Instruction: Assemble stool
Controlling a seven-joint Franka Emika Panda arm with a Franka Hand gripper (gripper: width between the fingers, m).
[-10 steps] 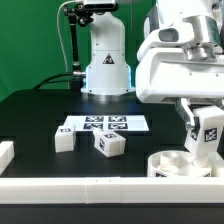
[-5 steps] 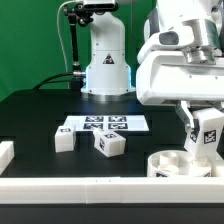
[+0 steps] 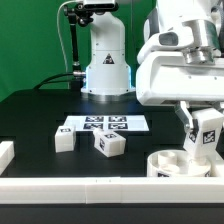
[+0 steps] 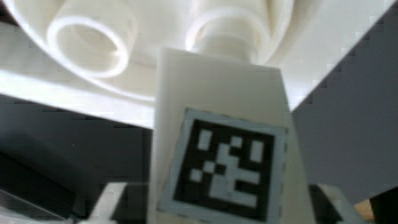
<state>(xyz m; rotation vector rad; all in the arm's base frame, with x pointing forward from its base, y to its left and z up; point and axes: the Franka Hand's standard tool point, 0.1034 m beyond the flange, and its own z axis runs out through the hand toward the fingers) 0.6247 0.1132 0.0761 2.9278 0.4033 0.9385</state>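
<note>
The stool's round rimmed disc [image 3: 180, 164] lies at the exterior view's lower right, by the front rail. My gripper [image 3: 204, 128] is shut on a blocky white leg [image 3: 205, 135] with a square tag, held slightly tilted with its lower end down on the disc. In the wrist view that leg [image 4: 222, 130] fills the middle, its tag facing the camera, its far end meeting a round socket on the disc [image 4: 107, 50]. Grey fingertips [image 4: 121, 200] flank the leg on both sides. Two more legs [image 3: 64, 140] [image 3: 110, 146] lie loose on the black table.
The marker board [image 3: 103, 124] lies flat behind the loose legs. A long white rail [image 3: 100, 186] runs along the front edge, with a short white block [image 3: 6, 155] at the exterior view's left. The robot base [image 3: 106, 60] stands at the back.
</note>
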